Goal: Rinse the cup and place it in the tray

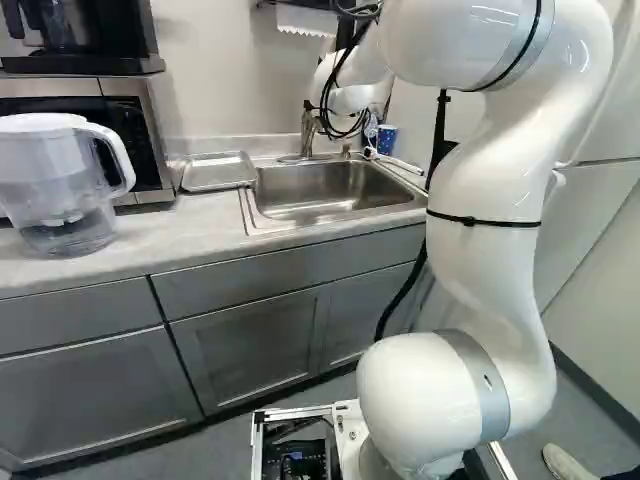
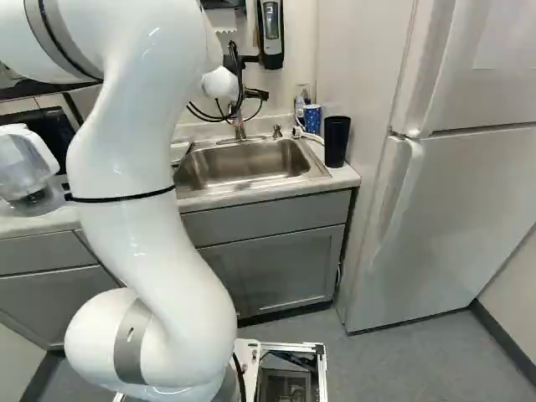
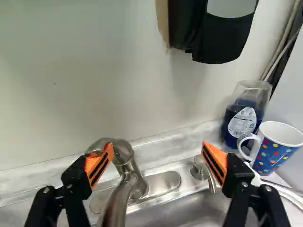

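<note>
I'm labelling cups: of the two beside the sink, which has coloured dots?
The short blue mug with the white handle has the dots; the taller black tumbler, to its right in the right base view, looks plain.

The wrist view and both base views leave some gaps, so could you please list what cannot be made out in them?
- Inner bottom of the blue polka-dot cup: wrist view, hidden by its wall.
- Spout tip of the curved metal faucet: cut off by the wrist view's edge.
- Inside of the tall black tumbler: right base view, hidden by its wall.
</note>
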Robot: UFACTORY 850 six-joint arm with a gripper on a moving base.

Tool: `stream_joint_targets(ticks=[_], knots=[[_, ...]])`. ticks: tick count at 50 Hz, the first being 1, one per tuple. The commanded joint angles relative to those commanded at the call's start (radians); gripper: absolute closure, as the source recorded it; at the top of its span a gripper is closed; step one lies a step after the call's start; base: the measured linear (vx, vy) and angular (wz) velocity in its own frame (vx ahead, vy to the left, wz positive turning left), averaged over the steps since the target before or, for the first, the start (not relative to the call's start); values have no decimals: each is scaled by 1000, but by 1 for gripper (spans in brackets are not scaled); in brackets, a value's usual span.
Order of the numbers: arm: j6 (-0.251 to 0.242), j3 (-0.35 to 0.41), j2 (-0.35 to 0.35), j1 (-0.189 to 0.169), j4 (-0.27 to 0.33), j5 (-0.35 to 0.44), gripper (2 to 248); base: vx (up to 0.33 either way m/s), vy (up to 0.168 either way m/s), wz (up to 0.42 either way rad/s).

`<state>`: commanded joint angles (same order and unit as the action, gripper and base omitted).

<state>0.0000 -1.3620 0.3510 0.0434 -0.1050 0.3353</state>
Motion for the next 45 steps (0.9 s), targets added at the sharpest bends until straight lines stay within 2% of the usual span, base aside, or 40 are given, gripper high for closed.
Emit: stream_joint_targets(ticks=[35,45], knots=[[0,0,0,0,0,91,3,0,0,0],[0,0,0,0,0,93,3,0,0,0]])
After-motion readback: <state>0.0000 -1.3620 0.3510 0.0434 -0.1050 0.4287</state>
